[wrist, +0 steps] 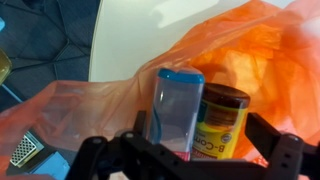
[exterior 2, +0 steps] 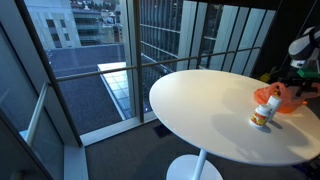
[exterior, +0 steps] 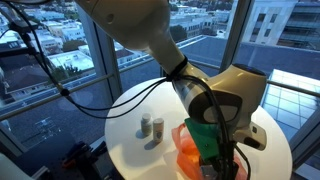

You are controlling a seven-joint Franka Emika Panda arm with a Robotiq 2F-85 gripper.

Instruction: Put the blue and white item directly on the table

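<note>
Hanging above the round white-topped surface point(exterior: 128, 105), the pincer point(wrist: 190, 152) stands wide open and holds nothing. Its dark fingers point(wrist: 97, 155) are spread well apart.

Directly beneath the pincer lies the translucent orange plastic bag point(wrist: 262, 50), crinkled and soft-looking, resting on the surface. Off to one side of the pincer, outside the bag, stand the two small white cylindrical containers point(exterior: 151, 126).

Inside the bag, just ahead of the pincer and nearer one finger, stands the yellow-brown cylindrical container with a dark lid point(wrist: 222, 122). The small rectangular light-blue and white box point(wrist: 178, 105) stands upright close beside it, nearer the other finger. Whether the two touch cannot be told.

The box looks light and stiff, with flat, smooth sides that may be a little slippery, so a modest, square squeeze should do. The best hold is probably across its two narrow flat faces, on the upper half. One finger would have to slip into the slim gap next to the yellow-brown container without nudging it. The flimsy bag may snag or lift with the box.
</note>
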